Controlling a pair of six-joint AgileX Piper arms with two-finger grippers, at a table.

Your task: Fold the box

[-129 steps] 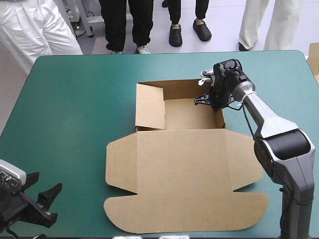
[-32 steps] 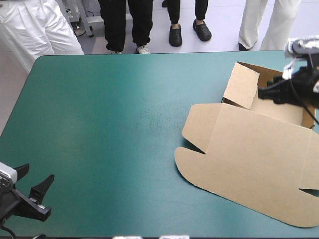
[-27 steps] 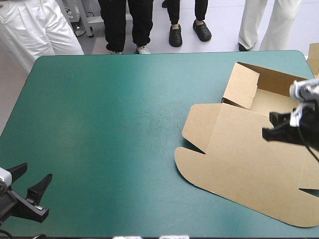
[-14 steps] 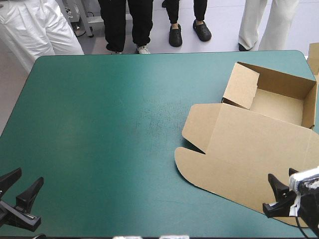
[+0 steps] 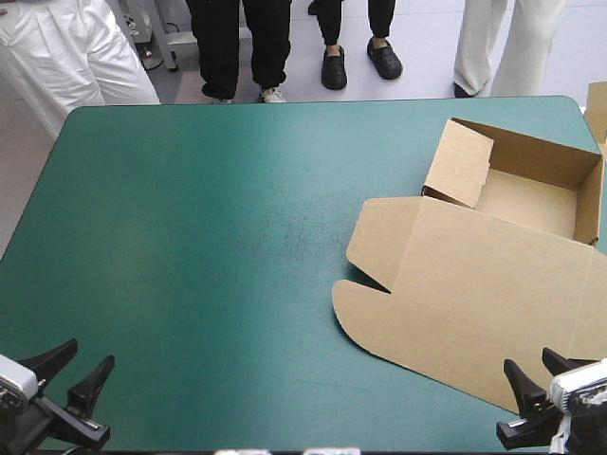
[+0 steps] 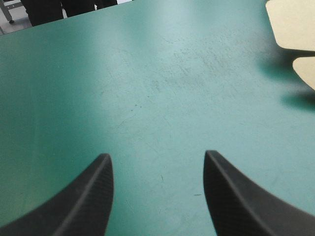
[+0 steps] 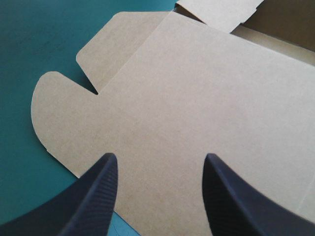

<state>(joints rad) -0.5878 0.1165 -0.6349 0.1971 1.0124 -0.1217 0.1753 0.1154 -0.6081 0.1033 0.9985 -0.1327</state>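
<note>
The brown box (image 5: 493, 275) lies at the table's right side as an open tray with raised walls (image 5: 531, 156) toward the far right corner, its lid flat on the teal-green cover and reaching the near edge. My right gripper (image 5: 533, 393) is open at the near right corner, over the lid's near edge; in the right wrist view the flat lid (image 7: 197, 108) spreads ahead of the right gripper (image 7: 160, 164). My left gripper (image 5: 68, 374) stands open at the near left corner, far from the box, with only bare cover ahead of the left gripper (image 6: 157, 164).
A pale object (image 5: 597, 104) shows at the table's far right edge. The box's rounded lid flaps (image 6: 295, 29) appear far ahead of the left gripper. The left and middle cover (image 5: 209, 246) carries nothing.
The right gripper dragged the box from the table's middle to the right side, let go of the right wall and withdrew to the near right corner. The left gripper shifted slightly.
</note>
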